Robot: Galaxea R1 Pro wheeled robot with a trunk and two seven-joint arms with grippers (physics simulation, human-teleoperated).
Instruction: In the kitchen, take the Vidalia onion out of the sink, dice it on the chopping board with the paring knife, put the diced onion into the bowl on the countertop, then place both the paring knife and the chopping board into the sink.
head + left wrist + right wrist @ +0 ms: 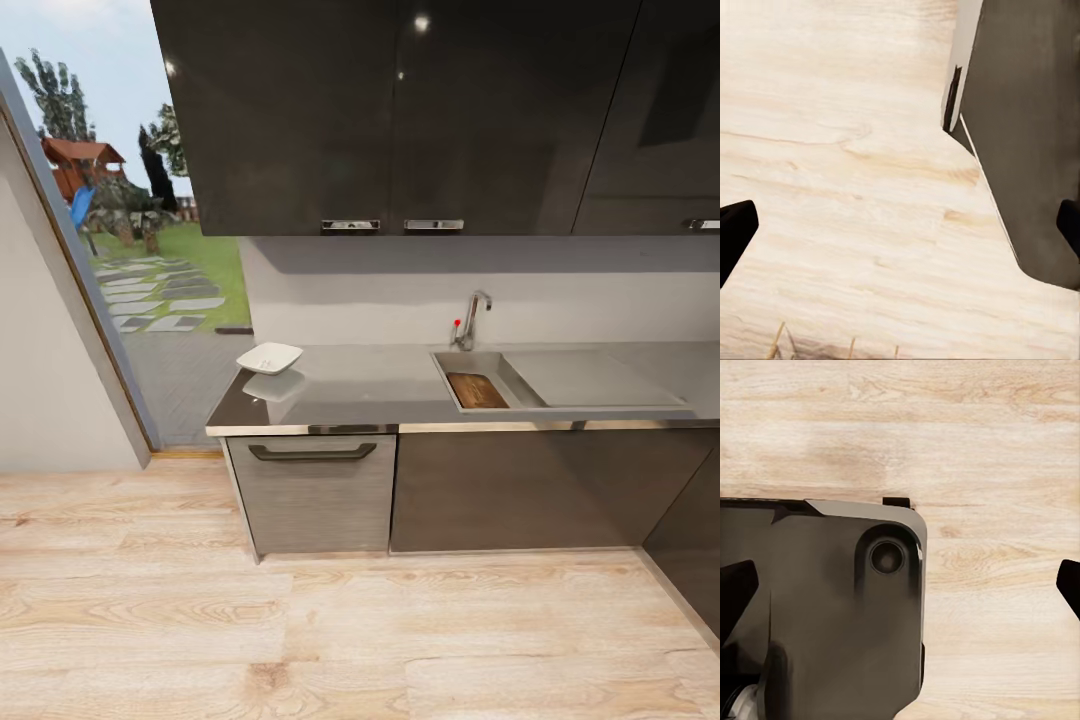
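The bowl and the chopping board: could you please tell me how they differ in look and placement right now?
The bowl is white with a rounded-square rim; the chopping board is brown, flat and rectangular. The bowl sits on the countertop near its left end, while the chopping board lies inside the sink basin. Neither is held.

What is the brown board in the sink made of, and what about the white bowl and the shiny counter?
The chopping board looks like wood: brown with darker grain streaks. The bowl looks like glazed ceramic or plastic, smooth plain white; hard to tell which. The countertop looks like polished metal or glossy stone, because it mirrors the bowl. The sink looks like grey steel.
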